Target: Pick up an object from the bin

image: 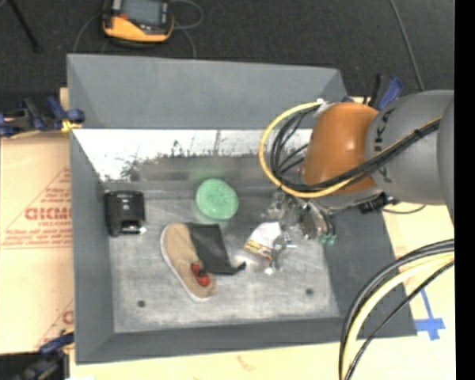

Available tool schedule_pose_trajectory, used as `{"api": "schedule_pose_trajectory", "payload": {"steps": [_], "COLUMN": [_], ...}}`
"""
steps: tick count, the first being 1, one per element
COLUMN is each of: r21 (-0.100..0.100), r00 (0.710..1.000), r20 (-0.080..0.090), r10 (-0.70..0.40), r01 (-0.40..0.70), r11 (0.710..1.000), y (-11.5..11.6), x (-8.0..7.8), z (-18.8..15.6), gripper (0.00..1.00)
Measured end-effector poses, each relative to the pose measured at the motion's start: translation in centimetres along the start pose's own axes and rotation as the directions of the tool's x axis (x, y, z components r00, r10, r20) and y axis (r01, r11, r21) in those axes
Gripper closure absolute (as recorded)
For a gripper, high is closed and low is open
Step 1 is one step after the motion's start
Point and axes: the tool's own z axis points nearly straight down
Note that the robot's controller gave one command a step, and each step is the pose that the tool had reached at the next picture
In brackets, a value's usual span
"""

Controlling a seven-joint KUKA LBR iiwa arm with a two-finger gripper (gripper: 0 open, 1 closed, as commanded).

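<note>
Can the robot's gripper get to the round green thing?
Probably yes. The round green thing lies alone on the bin floor with nothing on top, and the gripper is close beside it, over a small white crumpled thing.

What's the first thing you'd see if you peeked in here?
The big robot arm with its orange cover, on the right, grabs the eye first. Next comes the round green thing near the back wall of the bin, then the tan shoe with a black strap, lying in the middle.

floor: dark grey carpet [245, 22] | upper left: orange-black handheld device [138, 16] on it
</note>
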Motion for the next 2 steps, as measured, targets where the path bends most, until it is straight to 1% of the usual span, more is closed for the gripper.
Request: {"api": "schedule_pose_trajectory", "payload": {"steps": [1, 2], "r21": [0.000, 0.002], "r00": [1.000, 1.000], "r20": [0.000, 0.006], "r10": [0.017, 0.023], "r01": [-0.017, -0.023], "r11": [1.000, 1.000], "y": [-1.16, -1.26], "x": [-0.59, -0.76], "z": [-6.17, -7.16], "gripper": [1.00, 1.00]}}
